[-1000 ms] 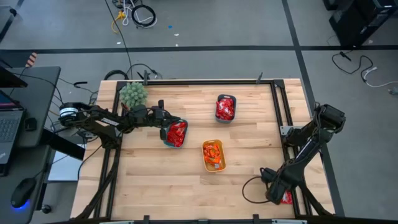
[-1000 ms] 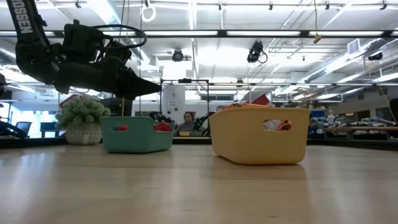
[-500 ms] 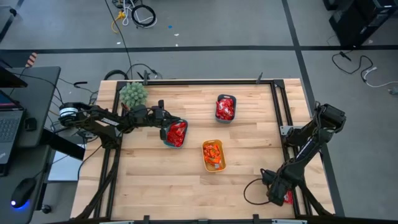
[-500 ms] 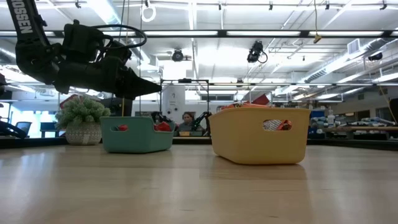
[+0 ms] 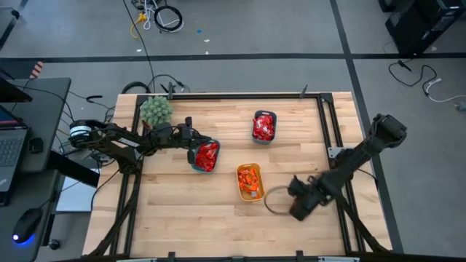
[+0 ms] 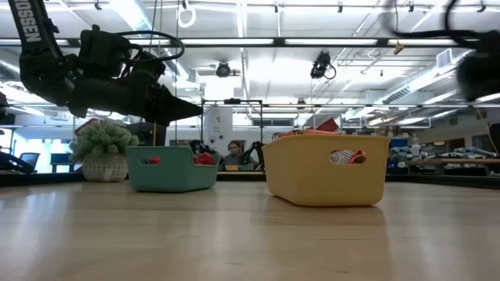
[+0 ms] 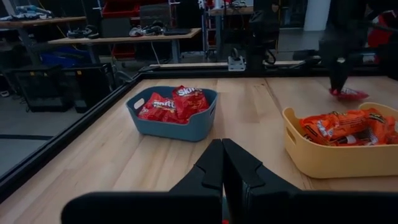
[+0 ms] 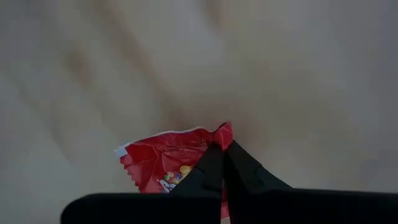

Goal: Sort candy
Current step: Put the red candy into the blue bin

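Red candy fills the teal tray (image 5: 194,165) and the blue tray (image 7: 186,129); orange candy (image 7: 339,124) fills the yellow tray (image 5: 252,198). My left gripper (image 5: 191,138) hovers shut and level over the teal tray's far end, touching nothing. My right gripper (image 5: 297,209) points down over the table right of the yellow tray, shut on one red candy pack (image 8: 163,163). The left wrist view shows this pack (image 7: 348,94) far off, hanging under the right arm. My right gripper pinches the red pack by one corner of its wrapper (image 8: 222,132) between its two fingers. The fingers come from above, pointing steeply down. The pack hangs below them; the left wrist view puts it close over the wood, and I cannot tell whether it touches.
A fuzzy green plant (image 5: 156,110) stands at the far left corner. Black rails (image 5: 325,124) run along the table's edges. Bare wood (image 5: 189,218) lies along the near side. In the low view a person (image 6: 235,150) sits far behind the table.
My right gripper has swung from the table's near right corner toward the left, to a spot beside the yellow tray, and has tipped more steeply down. The red pack that lay at that corner is gone from there and now hangs from its fingers.
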Controlling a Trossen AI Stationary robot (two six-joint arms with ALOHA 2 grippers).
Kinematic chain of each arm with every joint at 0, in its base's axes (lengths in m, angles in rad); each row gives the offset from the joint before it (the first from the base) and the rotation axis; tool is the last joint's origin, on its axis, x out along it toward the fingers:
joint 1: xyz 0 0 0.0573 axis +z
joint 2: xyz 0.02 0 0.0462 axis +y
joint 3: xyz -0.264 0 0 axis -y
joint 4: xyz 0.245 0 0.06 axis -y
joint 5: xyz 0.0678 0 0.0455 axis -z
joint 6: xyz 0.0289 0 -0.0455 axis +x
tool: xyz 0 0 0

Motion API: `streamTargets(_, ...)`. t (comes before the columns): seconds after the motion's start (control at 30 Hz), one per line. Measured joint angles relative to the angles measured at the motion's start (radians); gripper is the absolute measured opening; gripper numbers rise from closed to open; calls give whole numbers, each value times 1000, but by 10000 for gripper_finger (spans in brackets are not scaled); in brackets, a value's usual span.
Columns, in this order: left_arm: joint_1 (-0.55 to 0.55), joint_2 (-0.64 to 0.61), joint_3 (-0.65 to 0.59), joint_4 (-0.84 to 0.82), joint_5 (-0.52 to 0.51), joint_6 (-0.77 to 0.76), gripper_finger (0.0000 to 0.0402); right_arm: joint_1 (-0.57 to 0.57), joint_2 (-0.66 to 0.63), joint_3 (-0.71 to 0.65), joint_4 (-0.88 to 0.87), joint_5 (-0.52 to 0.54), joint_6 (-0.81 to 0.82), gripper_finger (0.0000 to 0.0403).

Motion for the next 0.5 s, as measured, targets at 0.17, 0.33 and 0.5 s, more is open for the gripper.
streamTargets(0.17, 0, 0, 0, 1, -16, 0, 2, -205, -85, 8, -27, 132, -167, 0)
streamTargets(0.33, 0, 0, 0, 1, -17, 0, 2, -445, -162, 68, -27, 264, -438, 0)
streamTargets(0.5, 0, 0, 0, 1, -18, 0, 2, -708, -144, 123, 70, 301, -735, 0)
